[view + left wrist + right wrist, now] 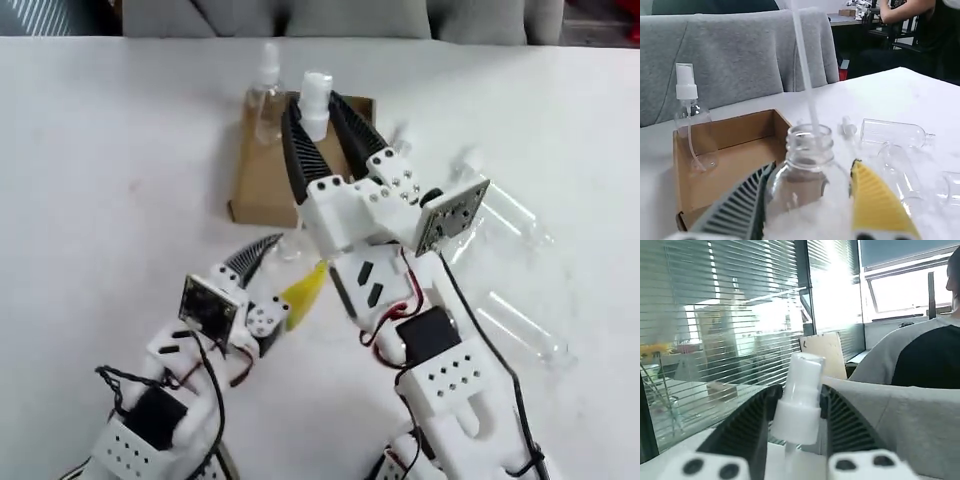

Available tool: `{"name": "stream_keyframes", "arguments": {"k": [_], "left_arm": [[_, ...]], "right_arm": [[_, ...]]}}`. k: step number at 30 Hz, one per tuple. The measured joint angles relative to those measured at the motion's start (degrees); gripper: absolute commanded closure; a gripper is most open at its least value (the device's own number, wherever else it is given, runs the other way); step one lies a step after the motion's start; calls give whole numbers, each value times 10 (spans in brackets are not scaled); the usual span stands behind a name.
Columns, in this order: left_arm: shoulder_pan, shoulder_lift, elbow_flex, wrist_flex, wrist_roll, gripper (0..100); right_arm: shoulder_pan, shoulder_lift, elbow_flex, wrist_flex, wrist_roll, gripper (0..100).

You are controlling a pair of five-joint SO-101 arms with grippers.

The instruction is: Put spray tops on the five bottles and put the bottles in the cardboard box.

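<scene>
The right gripper (799,389) clamps a spray top (801,415), its thin tube (807,90) threaded into the open bottle (809,145) gripped upright by the left gripper (812,167) near the box (735,132). Light, slick plastic, both probably best held at collar and body.

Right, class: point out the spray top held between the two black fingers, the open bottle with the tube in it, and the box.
spray top (798,412): right wrist view, on its collar.
open bottle (809,146): left wrist view, on its threaded neck.
box (740,131): left wrist view, on its inner wall.
</scene>
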Motion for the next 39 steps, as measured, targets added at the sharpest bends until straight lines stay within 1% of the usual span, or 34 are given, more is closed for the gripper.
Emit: {"name": "stream_keyframes", "arguments": {"k": [10, 14, 18, 21, 32, 39], "left_arm": [[0, 0, 0, 0, 0, 980], [0, 0, 0, 0, 0, 980], [0, 0, 0, 0, 0, 980], [0, 0, 0, 0, 0, 980], [1, 0, 0, 0, 0, 980], [1, 0, 0, 0, 0, 980]], "right_arm": [[0, -1, 41, 0, -1, 982], [-9, -30, 42, 4, -1, 982], [-37, -73, 42, 61, -1, 982], [-44, -98, 47, 98, -1, 982], [-53, -173, 131, 113, -1, 977], [-99, -185, 140, 189, 1, 976]]}}
